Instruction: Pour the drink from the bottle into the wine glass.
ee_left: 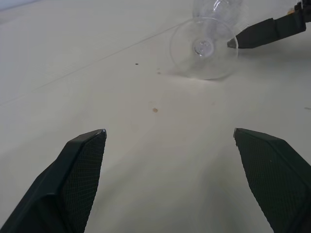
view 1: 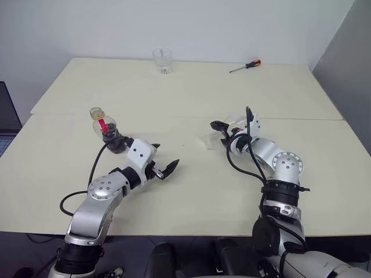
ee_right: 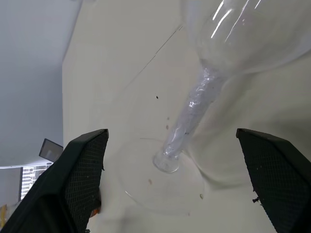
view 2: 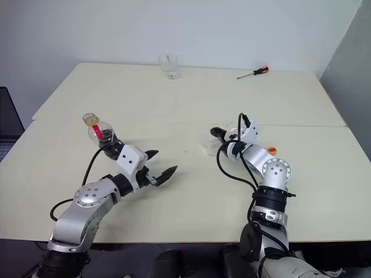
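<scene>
No text can be read; the bottle (view 1: 105, 129) label seems a plain red strip.

The tabletop (view 1: 191, 191) has much free room: the wide band in the centre of the frame, between the two arms, is bare, and so is the lower middle. At left centre the bottle (view 1: 107, 128) stands upright just behind the left end effector (view 1: 164, 166), whose fingers are spread wide and point toward the open centre. At right centre the wine glass (ee_right: 194, 104) lies on its side between the spread fingers of the right end effector (view 2: 217, 139), its stem not touched on either side. At the top, well apart from both arms, a tumbler (view 1: 162, 60) and a screwdriver (view 1: 246, 66) lie near the far edge.
</scene>
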